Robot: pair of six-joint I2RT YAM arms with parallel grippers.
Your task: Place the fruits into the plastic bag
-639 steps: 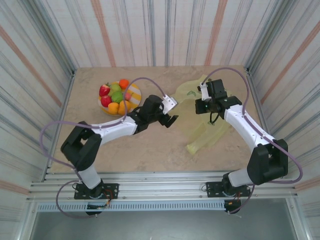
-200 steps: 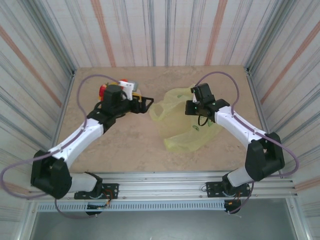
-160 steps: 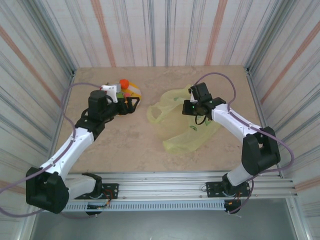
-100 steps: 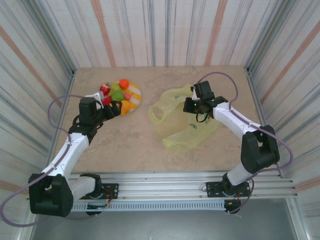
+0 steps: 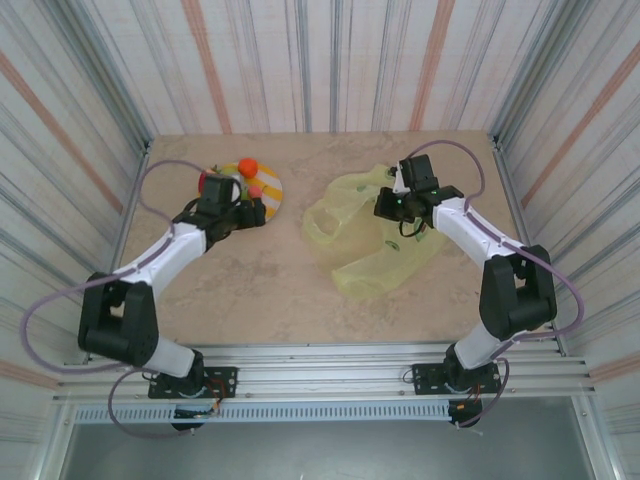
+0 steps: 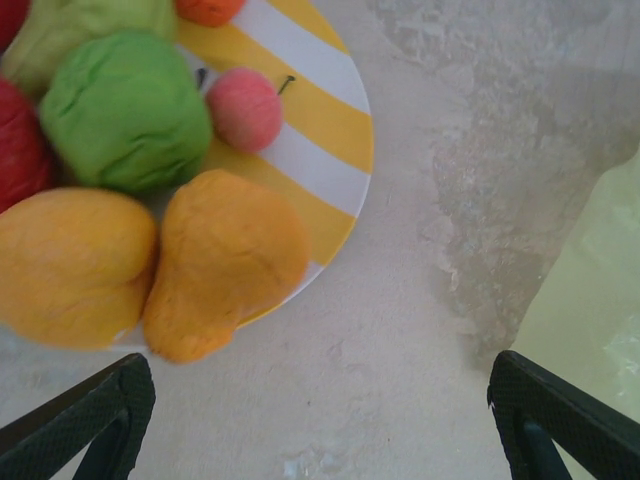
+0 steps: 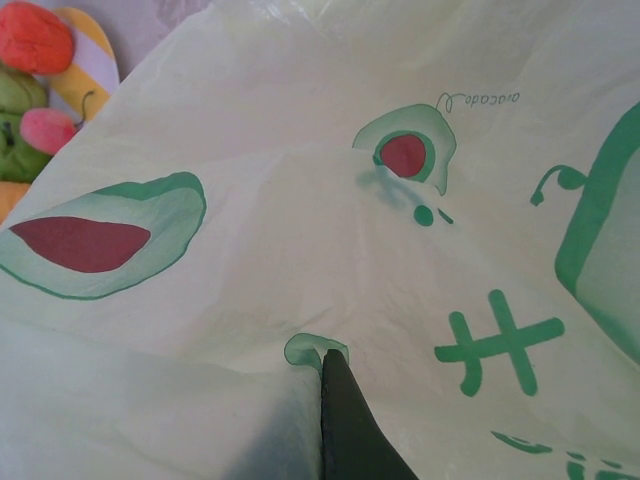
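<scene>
The fruits lie heaped on a striped plate [image 6: 320,110]: a green round one [image 6: 125,110], a small pink one [image 6: 245,108], an orange pear-shaped one [image 6: 225,260], a yellow-orange one [image 6: 70,265] and a red one [image 6: 15,130]. My left gripper [image 6: 320,440] hovers open at the plate's near edge [image 5: 243,212], its fingers [image 6: 100,420] wide apart over bare table with nothing between them. The plastic bag [image 5: 370,235] lies crumpled right of centre. My right gripper [image 5: 388,205] is shut on the bag's film [image 7: 300,260], one dark finger [image 7: 345,430] showing under a fold.
The striped plate [image 5: 262,188] sits at the back left, with bare tabletop [image 5: 290,290] between it and the bag. Striped walls close in the table on three sides. In the right wrist view the fruits [image 7: 35,35] show past the bag's upper left edge.
My left arm has swung from the middle of the table back to the plate, gripper open throughout. My right gripper has kept hold of the bag and shifted it slightly to the left.
</scene>
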